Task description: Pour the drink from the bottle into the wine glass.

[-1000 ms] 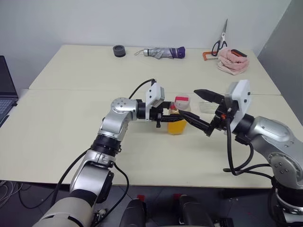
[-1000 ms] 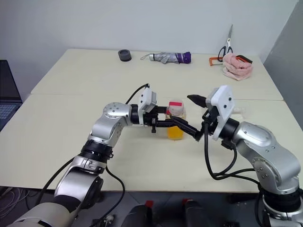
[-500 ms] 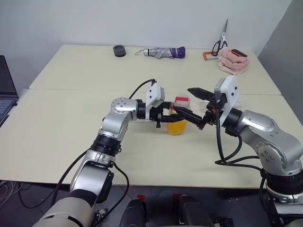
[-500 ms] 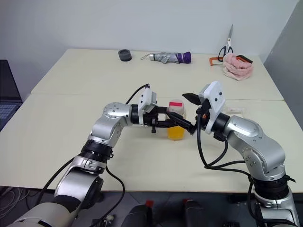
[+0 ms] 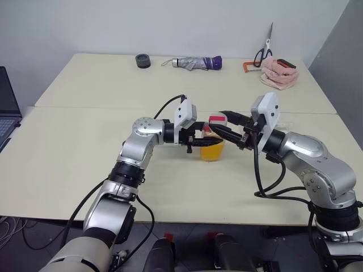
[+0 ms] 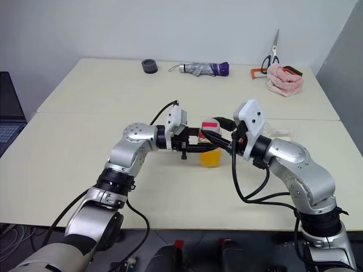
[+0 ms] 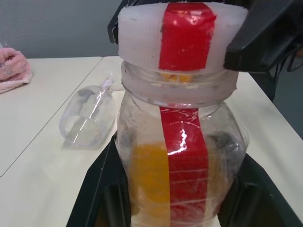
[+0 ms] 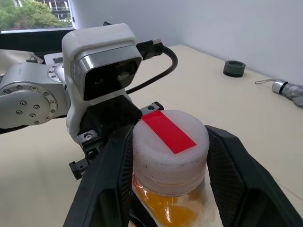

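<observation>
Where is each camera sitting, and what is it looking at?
Left and right eye views: on the head, looking down over the table; both arms show, the left claw holding the bottle.
Left wrist view: on the left wrist, facing the bottle, the wine glass lying behind.
Right wrist view: on the right wrist, its right claw around the cap.
Shared: the bottle is in all views.

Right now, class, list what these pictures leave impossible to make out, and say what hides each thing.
- Wine glass: lying on its side in the left wrist view; its stem and foot hide behind its own bowl.
- Bottle: its base is cut off by the left wrist view's bottom edge.
- Right gripper: whether its jaws actually touch the cap cannot be told.
</observation>
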Controlling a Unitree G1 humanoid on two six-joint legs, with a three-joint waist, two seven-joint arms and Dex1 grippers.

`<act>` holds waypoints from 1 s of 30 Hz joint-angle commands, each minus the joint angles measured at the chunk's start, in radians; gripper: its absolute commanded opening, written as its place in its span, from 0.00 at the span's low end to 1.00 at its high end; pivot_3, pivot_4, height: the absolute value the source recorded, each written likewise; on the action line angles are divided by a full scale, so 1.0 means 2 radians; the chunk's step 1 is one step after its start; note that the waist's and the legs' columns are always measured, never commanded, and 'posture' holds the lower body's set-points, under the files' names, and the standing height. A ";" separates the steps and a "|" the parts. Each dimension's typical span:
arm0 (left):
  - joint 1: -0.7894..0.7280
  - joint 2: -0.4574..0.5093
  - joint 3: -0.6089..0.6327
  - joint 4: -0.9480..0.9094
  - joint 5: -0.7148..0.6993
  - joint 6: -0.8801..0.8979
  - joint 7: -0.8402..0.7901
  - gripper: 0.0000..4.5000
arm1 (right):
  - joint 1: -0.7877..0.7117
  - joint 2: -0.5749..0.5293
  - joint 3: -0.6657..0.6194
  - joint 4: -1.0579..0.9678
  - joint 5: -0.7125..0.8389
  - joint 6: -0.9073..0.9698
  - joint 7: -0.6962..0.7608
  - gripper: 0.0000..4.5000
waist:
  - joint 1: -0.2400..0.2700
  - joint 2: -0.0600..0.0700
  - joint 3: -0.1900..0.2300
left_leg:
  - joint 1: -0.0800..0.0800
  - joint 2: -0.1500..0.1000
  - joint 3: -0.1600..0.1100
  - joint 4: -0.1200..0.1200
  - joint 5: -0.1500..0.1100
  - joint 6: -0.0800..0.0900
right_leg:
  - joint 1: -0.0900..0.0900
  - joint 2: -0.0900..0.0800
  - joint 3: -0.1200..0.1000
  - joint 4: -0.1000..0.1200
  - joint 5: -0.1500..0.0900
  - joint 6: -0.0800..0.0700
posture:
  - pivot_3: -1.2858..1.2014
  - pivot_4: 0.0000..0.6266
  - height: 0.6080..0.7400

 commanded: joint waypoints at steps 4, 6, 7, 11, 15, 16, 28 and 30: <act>-0.001 -0.002 0.001 -0.026 -0.009 -0.003 0.000 0.39 | 0.006 0.034 -0.030 -0.012 0.031 -0.012 -0.006 0.41 | 0.000 0.000 0.000 | 0.000 0.000 0.000 0.000 0.000 0.000 | 0.000 0.000 0.000 0.000 0.000 0.000 | 0.52 0.24 1.00; -0.001 -0.002 0.001 -0.026 -0.009 -0.003 0.000 0.39 | 0.010 0.049 -0.048 -0.011 0.056 0.002 -0.012 0.41 | 0.000 0.000 0.000 | 0.000 0.000 0.000 0.000 0.000 0.000 | 0.000 0.000 0.000 0.000 0.000 0.000 | 0.52 0.24 1.00; -0.001 -0.002 0.002 -0.026 -0.009 -0.003 0.000 0.39 | 0.011 0.052 -0.053 -0.012 0.063 0.007 -0.014 0.41 | 0.000 0.000 0.000 | 0.000 0.000 0.000 0.000 0.000 0.000 | 0.000 0.000 0.000 0.000 0.000 0.000 | 0.52 0.24 1.00; -0.002 -0.002 0.002 -0.025 -0.010 -0.004 0.000 0.38 | 0.014 0.056 -0.061 -0.018 0.073 0.015 -0.020 0.41 | 0.000 0.000 0.000 | 0.000 0.000 0.000 0.000 0.000 0.000 | 0.000 0.000 0.000 0.000 0.000 0.000 | 0.52 0.24 1.00; -0.003 -0.003 0.002 -0.024 -0.010 -0.004 0.001 0.38 | 0.018 0.037 -0.043 -0.032 0.023 -0.019 -0.022 0.39 | 0.000 0.000 0.000 | 0.000 0.000 0.000 0.000 0.000 0.000 | 0.000 0.000 0.000 0.000 0.000 0.000 | 0.52 0.24 1.00; -0.003 -0.003 0.002 -0.024 -0.010 -0.004 0.002 0.38 | 0.020 0.031 -0.037 -0.037 0.006 -0.031 -0.022 0.39 | 0.000 0.000 0.000 | 0.000 0.000 0.000 0.000 0.000 0.000 | 0.000 0.000 0.000 0.000 0.000 0.000 | 0.52 0.24 1.00; 0.003 -0.002 0.007 -0.030 -0.014 -0.002 0.009 0.38 | 0.133 -0.008 -0.149 -0.099 0.024 -0.018 -0.044 0.38 | 0.002 0.000 0.000 | 0.000 0.000 0.000 0.000 0.000 0.000 | 0.000 0.000 0.000 0.000 0.000 0.000 | 0.52 0.24 1.00; 0.003 -0.003 0.009 -0.030 -0.015 -0.002 0.012 0.38 | 0.194 -0.011 -0.166 -0.082 -0.003 -0.039 -0.044 0.38 | 0.002 0.000 0.000 | 0.000 0.000 0.000 0.000 0.000 0.000 | 0.000 0.000 0.000 0.000 0.000 0.000 | 0.52 0.24 1.00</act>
